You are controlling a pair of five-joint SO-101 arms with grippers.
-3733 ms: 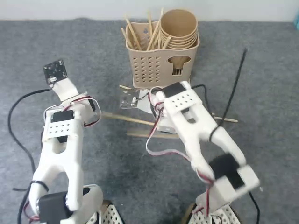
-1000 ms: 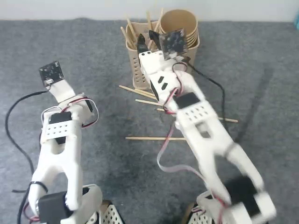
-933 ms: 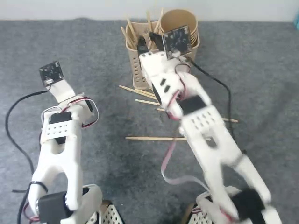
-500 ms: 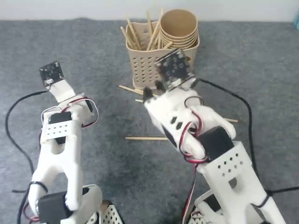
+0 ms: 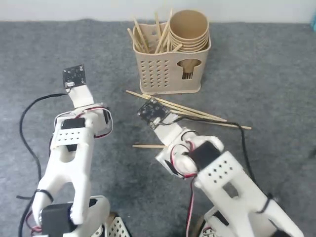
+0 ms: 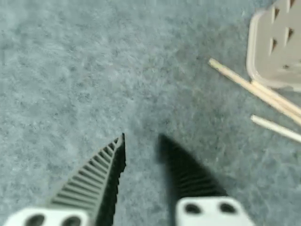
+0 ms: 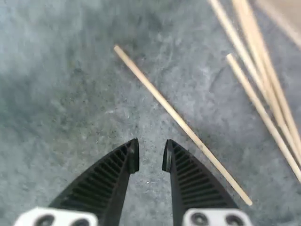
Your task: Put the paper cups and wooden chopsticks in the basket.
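Jaws on the right gripper (image 7: 150,155) stand slightly apart, empty, just short of the lone chopstick (image 7: 178,120) lying slantwise ahead; the left gripper (image 6: 141,141), jaws apart too, is farther off.

Grey, felt-like table (image 5: 276,74) bearing a basket (image 5: 170,74) and loose sticks.
The beige basket stands upright on the cloth. Several chopsticks (image 5: 207,115) lie crossed just in front of the basket. A single chopstick (image 5: 148,146) lies farther in front, apart. A black cable (image 5: 21,126) loops well off to one side.
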